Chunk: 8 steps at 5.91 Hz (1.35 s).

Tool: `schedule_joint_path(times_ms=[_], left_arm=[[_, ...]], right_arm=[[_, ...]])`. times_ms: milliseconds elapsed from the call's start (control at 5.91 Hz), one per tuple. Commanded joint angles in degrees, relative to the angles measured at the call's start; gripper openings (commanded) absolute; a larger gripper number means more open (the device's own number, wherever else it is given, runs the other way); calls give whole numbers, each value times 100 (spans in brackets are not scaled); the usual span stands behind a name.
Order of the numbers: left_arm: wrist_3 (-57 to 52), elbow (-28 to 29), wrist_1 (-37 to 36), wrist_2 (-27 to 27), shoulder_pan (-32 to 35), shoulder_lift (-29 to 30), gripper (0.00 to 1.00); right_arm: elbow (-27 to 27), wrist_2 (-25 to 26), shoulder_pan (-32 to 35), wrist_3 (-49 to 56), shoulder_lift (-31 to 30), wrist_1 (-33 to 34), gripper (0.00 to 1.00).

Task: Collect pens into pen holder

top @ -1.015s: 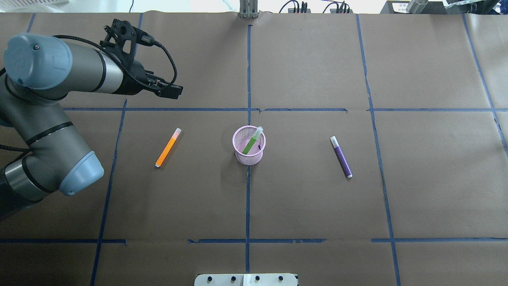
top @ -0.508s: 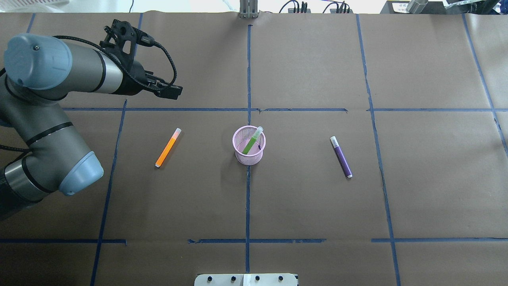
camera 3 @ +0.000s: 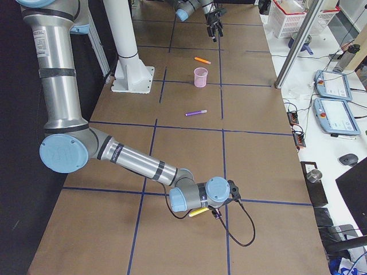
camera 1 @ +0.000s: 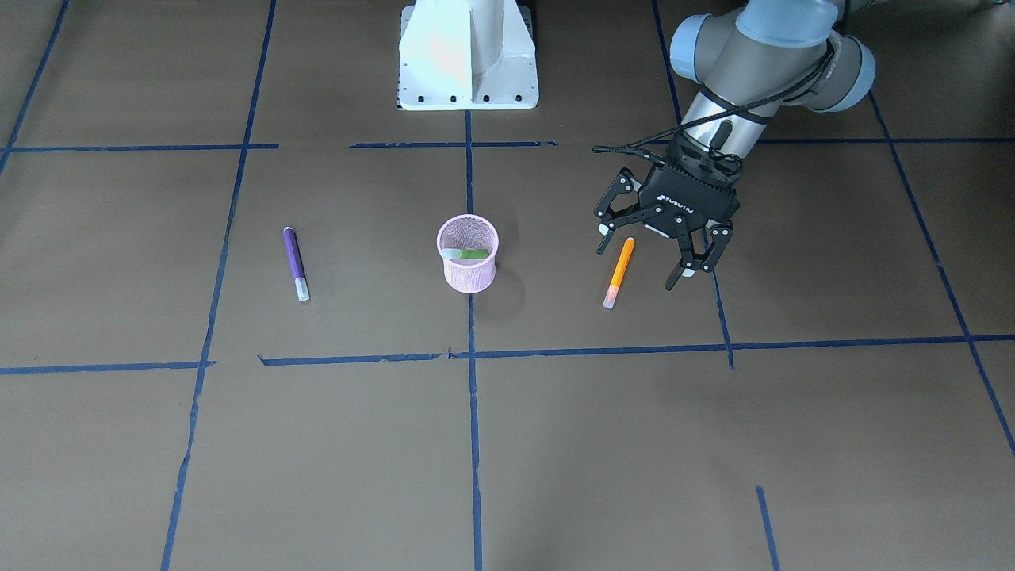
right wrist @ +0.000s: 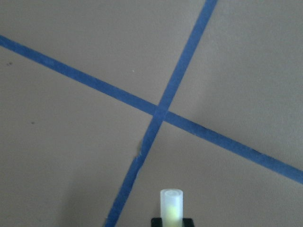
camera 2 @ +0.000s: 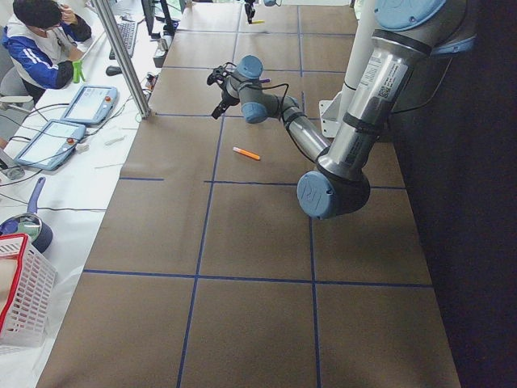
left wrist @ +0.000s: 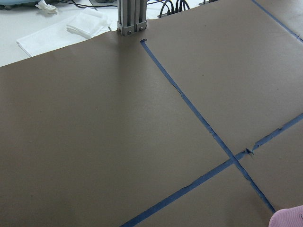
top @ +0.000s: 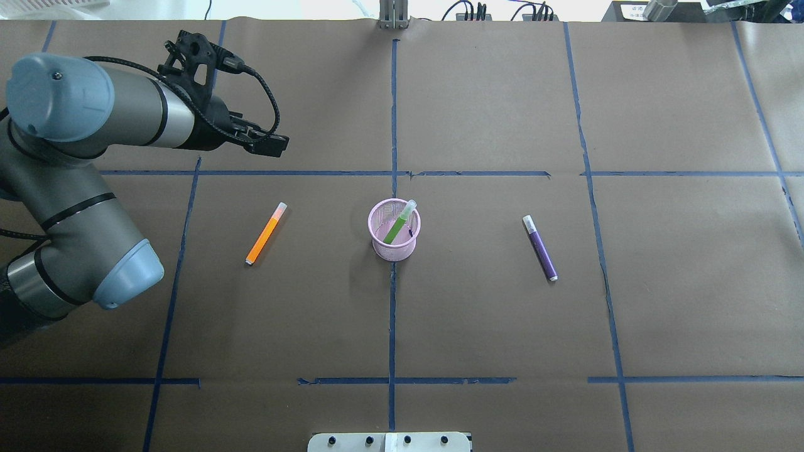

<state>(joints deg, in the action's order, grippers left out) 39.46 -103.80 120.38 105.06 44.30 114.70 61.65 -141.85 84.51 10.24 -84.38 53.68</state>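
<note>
The pink mesh pen holder stands mid-table with the green pen leaning inside it. The orange pen lies flat to its left in the overhead view, and the purple pen lies flat to its right. My left gripper is open and empty, raised above the table just beyond the orange pen. My right gripper is low over the table's far right end, shut on a yellow pen with a pale cap.
Blue tape lines grid the brown paper table. The robot's white base is at the near edge. A metal post stands at the far edge. A white basket and tablets sit beside the table's left end.
</note>
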Motion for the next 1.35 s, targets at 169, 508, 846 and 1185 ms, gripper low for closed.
schedule_joint_path(times_ms=[169,508,846,1185], left_arm=[[0,0,-6,6,0,9,100],[0,8,-24,6,-9,0,100],[0,131,-50,6,-44,0,100],[0,324,-50,6,-61,-9,100]], right_arm=[[1561,-404,277,-1525,-86,-128,0],[2934,-352,181,-2988,69,-287,0],[3562,-107,5,-3703,586,-288,0],[4218,967,-991,-5217,1229,-296,0]])
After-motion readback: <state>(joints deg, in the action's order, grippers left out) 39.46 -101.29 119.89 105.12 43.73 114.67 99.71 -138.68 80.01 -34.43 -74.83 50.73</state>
